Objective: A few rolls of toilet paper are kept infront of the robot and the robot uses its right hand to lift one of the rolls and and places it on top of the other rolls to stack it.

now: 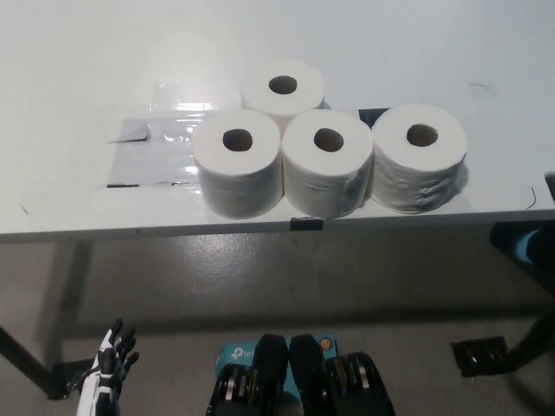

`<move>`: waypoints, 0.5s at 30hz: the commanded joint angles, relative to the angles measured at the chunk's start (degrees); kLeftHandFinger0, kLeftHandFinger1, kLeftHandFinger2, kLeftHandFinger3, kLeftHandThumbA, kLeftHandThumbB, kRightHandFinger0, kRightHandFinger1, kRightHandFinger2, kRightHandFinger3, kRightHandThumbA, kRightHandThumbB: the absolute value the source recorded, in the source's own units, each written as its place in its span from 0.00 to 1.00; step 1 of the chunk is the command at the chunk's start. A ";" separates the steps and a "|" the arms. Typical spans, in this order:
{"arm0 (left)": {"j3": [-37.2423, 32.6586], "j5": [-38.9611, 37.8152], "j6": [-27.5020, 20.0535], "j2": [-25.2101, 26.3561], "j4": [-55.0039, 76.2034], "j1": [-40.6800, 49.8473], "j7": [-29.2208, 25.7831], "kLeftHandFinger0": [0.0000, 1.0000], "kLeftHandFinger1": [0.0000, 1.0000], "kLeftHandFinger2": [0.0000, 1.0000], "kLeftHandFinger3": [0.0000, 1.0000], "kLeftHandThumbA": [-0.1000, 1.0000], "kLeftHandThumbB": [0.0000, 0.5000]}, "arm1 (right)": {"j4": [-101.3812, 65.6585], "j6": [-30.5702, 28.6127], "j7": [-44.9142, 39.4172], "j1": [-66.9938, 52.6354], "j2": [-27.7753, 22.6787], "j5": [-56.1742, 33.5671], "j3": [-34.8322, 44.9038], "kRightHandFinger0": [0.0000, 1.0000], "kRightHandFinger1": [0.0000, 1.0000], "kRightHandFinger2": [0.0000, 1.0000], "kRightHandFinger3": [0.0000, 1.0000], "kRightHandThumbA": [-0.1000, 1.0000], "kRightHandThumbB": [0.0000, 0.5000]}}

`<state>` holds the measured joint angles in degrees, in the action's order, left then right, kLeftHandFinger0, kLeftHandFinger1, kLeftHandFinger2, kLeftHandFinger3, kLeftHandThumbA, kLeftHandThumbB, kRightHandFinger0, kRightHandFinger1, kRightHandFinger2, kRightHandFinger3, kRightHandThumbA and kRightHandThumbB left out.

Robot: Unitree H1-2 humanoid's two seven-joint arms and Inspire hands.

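Only left hand [108, 374] shows, edge-cropped

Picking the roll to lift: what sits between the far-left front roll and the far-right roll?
In the head view, one roll, the middle front roll, stands between the left front roll and the right roll, apparently touching both. A fourth, the back roll, stands behind them.

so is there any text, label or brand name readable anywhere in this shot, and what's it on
"tp" in white letters on the teal box at the bottom middle; the rest of the print is hidden or too blurred to read.
Orange round sticker on the same box: too small to read.
Toilet paper rolls, white table and clear tape patch: no text visible.
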<state>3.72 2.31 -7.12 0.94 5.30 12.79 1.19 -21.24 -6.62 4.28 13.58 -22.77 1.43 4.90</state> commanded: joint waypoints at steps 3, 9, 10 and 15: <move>0.72 1.67 -2.52 -0.06 1.74 0.07 -2.28 1.00 1.00 1.00 1.00 1.00 0.00 | 13.05 23.88 -19.40 23.16 -15.01 -2.51 -6.47 1.00 1.00 1.00 1.00 0.88 0.65; 0.72 1.95 -2.33 0.03 1.70 -0.62 -2.25 1.00 1.00 1.00 1.00 1.00 0.00 | 30.19 26.64 -30.51 37.53 -16.96 3.42 -18.13 1.00 1.00 1.00 1.00 0.85 0.69; 0.73 1.92 -2.36 0.10 1.70 -0.74 -2.19 1.00 1.00 1.00 1.00 1.00 0.00 | 32.15 26.51 -31.46 38.86 -16.76 3.82 -19.32 1.00 1.00 1.00 1.00 0.82 0.67; 0.60 2.34 -1.97 0.55 1.80 -1.05 -1.94 1.00 1.00 1.00 1.00 1.00 0.00 | 39.36 25.38 -36.51 45.35 -16.57 10.15 -28.14 1.00 1.00 1.00 1.00 0.84 0.70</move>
<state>3.70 2.88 -7.11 0.91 5.29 12.33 1.20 7.54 8.75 -12.11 43.20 -34.04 2.90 -11.76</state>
